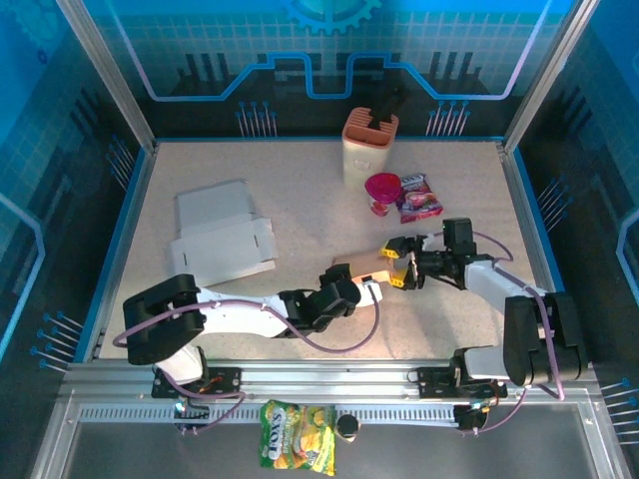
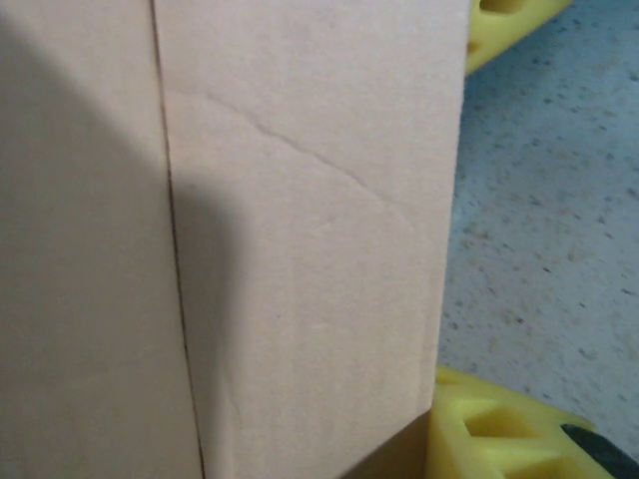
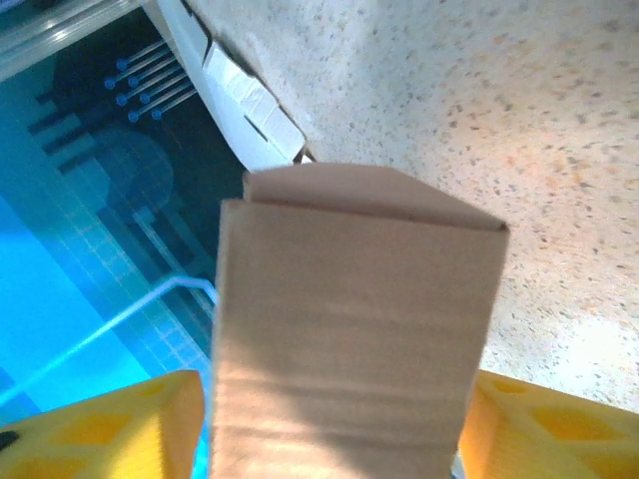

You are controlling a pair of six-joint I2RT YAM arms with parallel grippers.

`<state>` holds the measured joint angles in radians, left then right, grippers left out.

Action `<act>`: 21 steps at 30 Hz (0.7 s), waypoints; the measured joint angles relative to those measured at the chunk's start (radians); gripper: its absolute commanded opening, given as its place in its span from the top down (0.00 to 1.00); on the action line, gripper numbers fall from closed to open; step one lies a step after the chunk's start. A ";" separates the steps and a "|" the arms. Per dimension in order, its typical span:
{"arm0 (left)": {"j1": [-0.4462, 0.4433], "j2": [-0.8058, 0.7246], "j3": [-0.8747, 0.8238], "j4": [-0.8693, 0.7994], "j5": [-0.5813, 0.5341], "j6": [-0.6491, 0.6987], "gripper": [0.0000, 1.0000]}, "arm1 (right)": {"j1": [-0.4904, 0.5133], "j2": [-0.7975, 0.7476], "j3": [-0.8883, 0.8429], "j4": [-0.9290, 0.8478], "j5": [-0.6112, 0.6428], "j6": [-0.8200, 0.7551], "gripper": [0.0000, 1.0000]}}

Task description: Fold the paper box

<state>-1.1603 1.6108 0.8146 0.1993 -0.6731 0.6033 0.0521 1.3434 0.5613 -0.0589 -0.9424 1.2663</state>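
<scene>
A brown paper box [image 1: 361,271] lies at the table's middle front, caught between both arms. In the left wrist view the paper box [image 2: 300,249] fills most of the picture. One yellow finger [image 2: 489,429] of my left gripper [image 1: 349,291] presses on its lower right edge, and the other finger shows at its upper right. My right gripper [image 1: 399,267] straddles the box's other end. In the right wrist view the box [image 3: 349,319] stands between the jaws of the right gripper [image 3: 334,434], with a thin gap at the left finger [image 3: 120,429].
Flat white cardboard [image 1: 220,239] lies at the left. At the back stand a peach holder [image 1: 369,145], a magenta cup [image 1: 382,192] and a snack packet [image 1: 419,198]. A yellow snack bag [image 1: 298,449] rests on the front rail.
</scene>
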 measured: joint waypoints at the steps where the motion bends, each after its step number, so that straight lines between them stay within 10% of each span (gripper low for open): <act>1: 0.003 -0.008 0.011 -0.036 0.016 -0.009 0.63 | -0.012 -0.006 -0.006 0.000 0.000 -0.003 0.25; 13: 0.098 -0.051 0.312 -0.639 0.381 -0.216 0.67 | -0.116 -0.570 -0.040 -0.326 0.269 -0.112 0.27; 21: 0.142 0.089 0.484 -0.929 0.519 -0.290 0.66 | 0.162 -0.973 -0.155 -0.535 0.584 -0.001 0.30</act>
<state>-1.0180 1.6997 1.2984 -0.7296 -0.1543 0.3134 0.2142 0.3702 0.4065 -0.5938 -0.3588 1.2655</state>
